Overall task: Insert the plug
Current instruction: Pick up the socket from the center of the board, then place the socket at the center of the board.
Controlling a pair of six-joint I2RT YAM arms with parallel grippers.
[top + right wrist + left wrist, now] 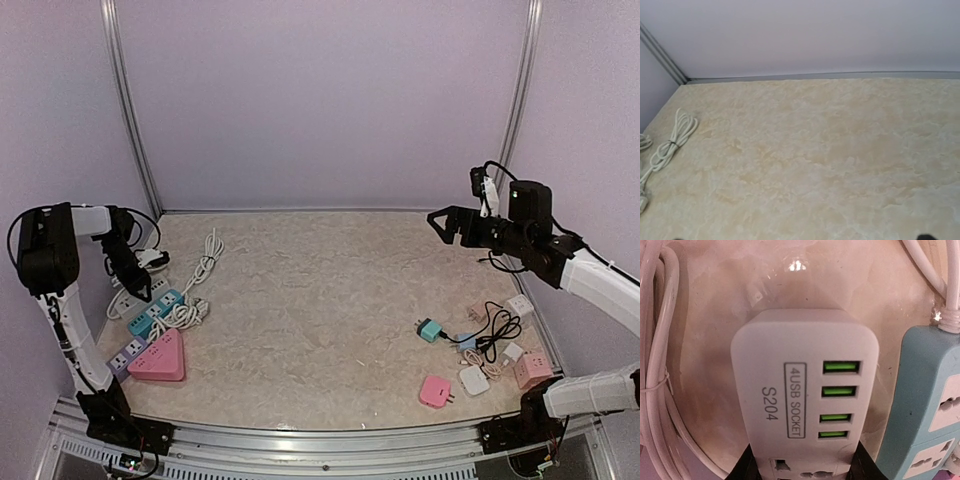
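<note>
The left wrist view shows the grip. The left hand [140, 288] has its black fingers [746, 467] clamped against both sides of the white power strip [790, 365]. The strip lies flat, green USB ports up, just beside the blue power strip [925, 390]. The top view alone shows the teal plug [430, 329] and pink plug [435, 391] lying on the surface [320, 300] near the right arm's base. The right hand [438, 225] is raised, spread open and holding nothing.
</note>
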